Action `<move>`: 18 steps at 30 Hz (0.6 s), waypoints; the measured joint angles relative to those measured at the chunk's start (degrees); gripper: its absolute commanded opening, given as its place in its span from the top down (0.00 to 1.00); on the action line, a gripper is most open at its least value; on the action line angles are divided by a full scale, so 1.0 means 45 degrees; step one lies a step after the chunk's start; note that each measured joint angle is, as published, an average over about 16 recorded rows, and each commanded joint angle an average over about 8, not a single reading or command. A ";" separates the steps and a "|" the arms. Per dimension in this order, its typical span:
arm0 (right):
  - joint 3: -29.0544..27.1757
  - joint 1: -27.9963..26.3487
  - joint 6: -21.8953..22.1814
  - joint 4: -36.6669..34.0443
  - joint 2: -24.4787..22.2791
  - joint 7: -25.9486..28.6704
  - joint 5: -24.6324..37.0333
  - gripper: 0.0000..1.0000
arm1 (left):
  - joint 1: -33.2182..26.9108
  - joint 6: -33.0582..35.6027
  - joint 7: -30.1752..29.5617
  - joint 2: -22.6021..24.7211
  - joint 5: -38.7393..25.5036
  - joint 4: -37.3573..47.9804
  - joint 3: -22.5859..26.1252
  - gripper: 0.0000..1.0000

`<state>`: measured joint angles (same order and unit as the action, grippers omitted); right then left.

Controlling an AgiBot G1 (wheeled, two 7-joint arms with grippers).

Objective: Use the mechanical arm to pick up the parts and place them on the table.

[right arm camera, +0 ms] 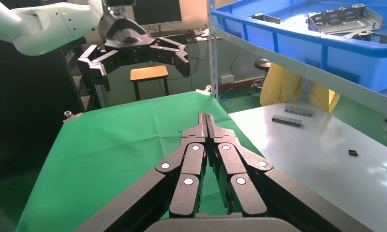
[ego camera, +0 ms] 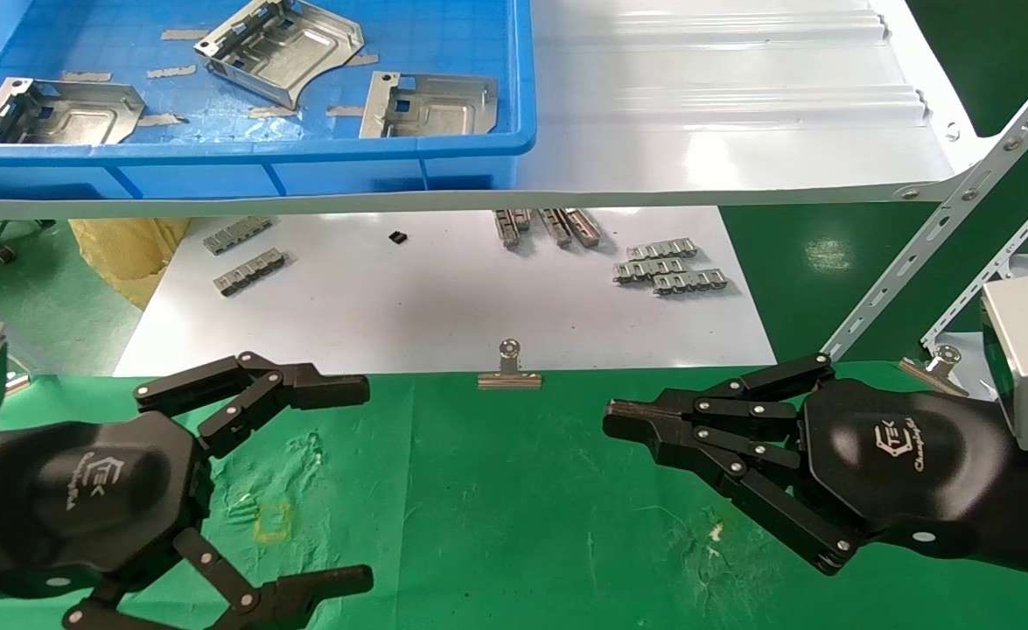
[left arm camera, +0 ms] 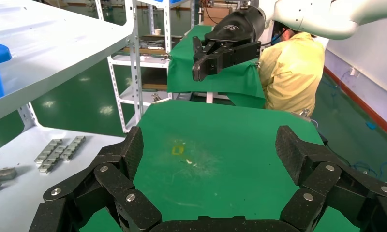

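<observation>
Three silvery stamped parts lie in the blue bin on the upper shelf: one at the back [ego camera: 282, 48], one at the left [ego camera: 54, 112], one at the right [ego camera: 430, 105]. All three of them also show in the right wrist view [right arm camera: 344, 17]. My left gripper [ego camera: 367, 483] hangs open and empty over the green table [ego camera: 496, 507], at its left; its jaws stand wide apart in the left wrist view [left arm camera: 211, 150]. My right gripper [ego camera: 611, 420] is shut and empty over the table's right side, fingers pressed together [right arm camera: 206, 118]. Both are well below and in front of the bin.
The blue bin [ego camera: 304, 157] sits on a glossy white shelf board [ego camera: 723, 114]. Below lies a white board with grey link strips [ego camera: 671, 267]. A silver binder clip [ego camera: 509, 372] grips the cloth's far edge. A perforated shelf upright [ego camera: 942, 227] slants at right. A yellow square mark [ego camera: 271, 521] is near the left gripper.
</observation>
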<state>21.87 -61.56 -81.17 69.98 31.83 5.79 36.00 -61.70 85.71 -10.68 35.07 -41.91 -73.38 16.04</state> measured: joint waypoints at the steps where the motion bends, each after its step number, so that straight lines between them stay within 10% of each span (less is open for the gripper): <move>1: 0.0000 0.0000 0.0000 0.0000 0.0000 0.0000 0.0000 1.00 | 0.0000 0.0000 0.0000 0.0000 0.0000 0.0000 0.0000 0.00; 9: 0.0000 0.0000 0.0000 0.0000 0.0000 0.0000 0.0000 0.95 | -0.0156 -0.0118 -0.0181 0.0044 -0.0013 -0.0003 0.0020 0.00; 16: 0.0000 0.0000 0.0000 0.0000 0.0000 0.0000 0.0000 0.08 | -0.1256 -0.0406 -0.0728 0.0306 -0.0339 0.0161 0.0159 0.00; 18: 0.0000 0.0000 0.0000 0.0000 0.0000 0.0000 0.0000 0.00 | -0.1831 -0.0508 -0.0911 0.0483 -0.0568 0.0408 0.0259 0.00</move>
<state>21.87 -61.56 -81.17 69.98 31.83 5.79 36.00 -69.94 83.42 -14.78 37.25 -44.47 -71.54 17.20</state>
